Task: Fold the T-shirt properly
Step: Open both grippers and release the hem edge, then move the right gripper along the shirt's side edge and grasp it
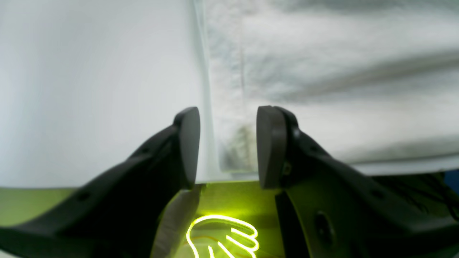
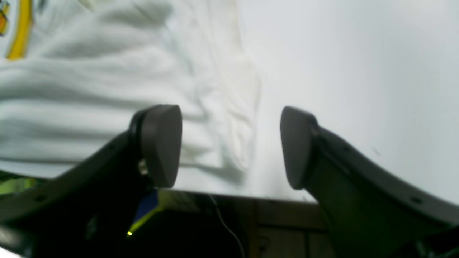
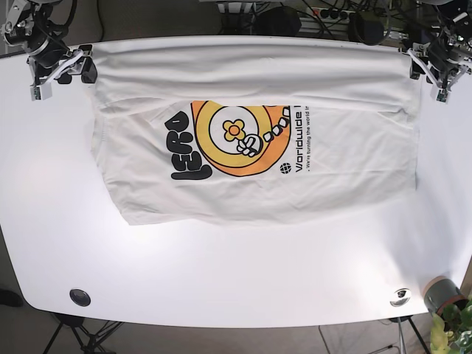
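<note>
A white T-shirt (image 3: 258, 192) with an orange-and-yellow flower print and black lettering lies spread across the white table (image 3: 221, 273), its far part folded over along the back edge. My left gripper (image 1: 227, 147) is open at the shirt's far right corner (image 3: 428, 74), and the hem edge (image 1: 233, 118) runs between its fingers. The right gripper (image 2: 229, 147) stands open at the far left corner (image 3: 74, 74). The shirt's rumpled edge (image 2: 229, 118) lies between its pads, and cloth (image 2: 89, 89) fills the left of that view.
The table's far edge is just beyond both grippers, with cables and dark gear behind it (image 3: 324, 18). A black round fitting (image 3: 80, 297), a metal one (image 3: 400, 296) and a grey cup (image 3: 441, 292) sit by the front edge. A glowing yellow hand sign (image 1: 222, 236) shows below the table.
</note>
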